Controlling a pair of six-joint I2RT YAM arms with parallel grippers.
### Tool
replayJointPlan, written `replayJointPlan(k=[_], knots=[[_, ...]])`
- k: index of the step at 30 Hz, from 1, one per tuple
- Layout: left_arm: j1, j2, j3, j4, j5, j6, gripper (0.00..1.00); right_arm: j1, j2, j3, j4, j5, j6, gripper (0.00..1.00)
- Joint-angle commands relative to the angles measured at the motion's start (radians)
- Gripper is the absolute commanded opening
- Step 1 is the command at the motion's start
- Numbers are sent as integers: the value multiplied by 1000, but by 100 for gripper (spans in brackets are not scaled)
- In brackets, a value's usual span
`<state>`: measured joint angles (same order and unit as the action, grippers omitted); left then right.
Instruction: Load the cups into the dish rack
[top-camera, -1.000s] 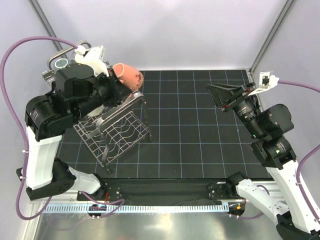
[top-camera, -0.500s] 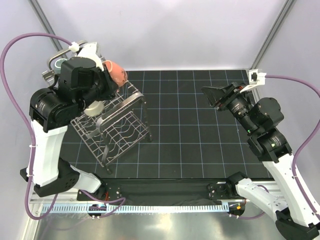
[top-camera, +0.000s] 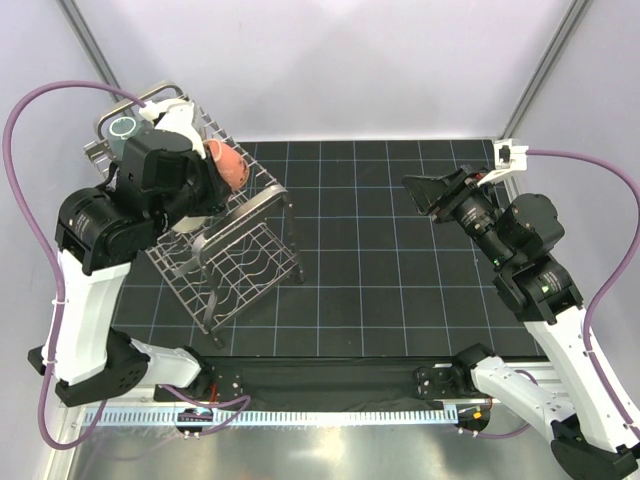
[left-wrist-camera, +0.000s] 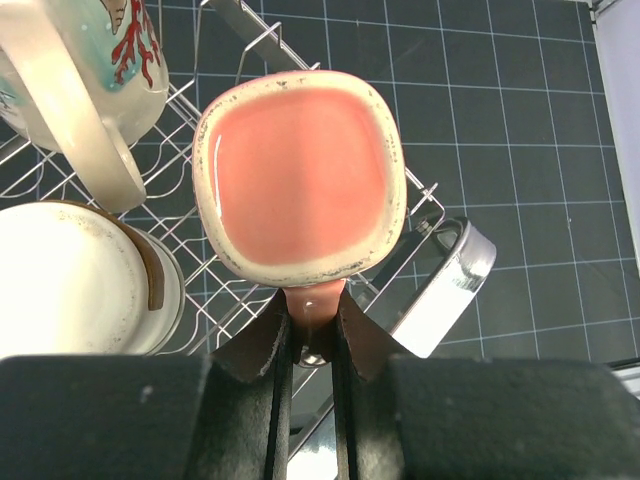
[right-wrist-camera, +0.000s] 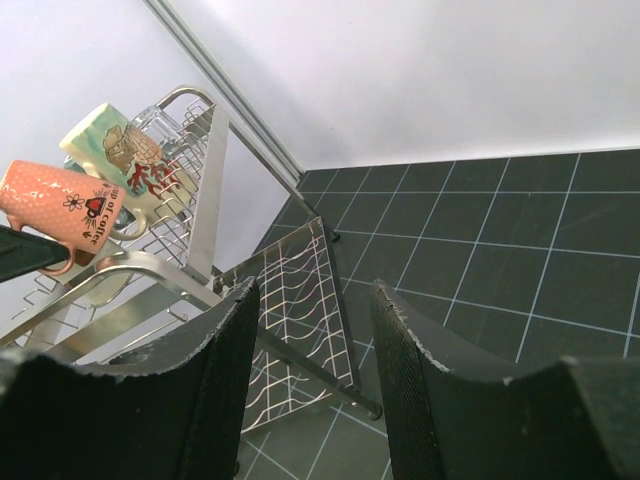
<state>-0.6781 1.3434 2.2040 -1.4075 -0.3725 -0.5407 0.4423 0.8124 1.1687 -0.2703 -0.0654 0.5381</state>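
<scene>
The dish rack (top-camera: 245, 265) stands at the left of the dark surface (top-camera: 400, 290), with the cream mug (left-wrist-camera: 90, 60) and the small brown-based cup (left-wrist-camera: 80, 280) in it. The salmon-pink mug (left-wrist-camera: 300, 185) hangs on its side over the rods, just beside the cream mug. It looks like glazed ceramic, so I judge it rigid, rather heavy, slippery and easy to chip. The left hand (left-wrist-camera: 312, 320) pinches its handle narrowly, a thin hold about which the mug may swing, while the right hand (right-wrist-camera: 315, 300) is half open and empty, well apart.
</scene>
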Motion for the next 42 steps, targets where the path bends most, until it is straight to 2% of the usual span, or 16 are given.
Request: replayJointPlan(k=[1,16,32,42], knots=[[6,-10,10,-235,-31,12,0,3,7,22,17,-2,17,51],[9,-13,-38,-252,-60,67,0,3,-2,6,6,6,14,51],[20,-64,-159,-254,-33,48,0,1,18,5,17,-8,17,51],[20,-36,-205,-245,-54,41,0,3,-1,-24,23,-8,23,51]])
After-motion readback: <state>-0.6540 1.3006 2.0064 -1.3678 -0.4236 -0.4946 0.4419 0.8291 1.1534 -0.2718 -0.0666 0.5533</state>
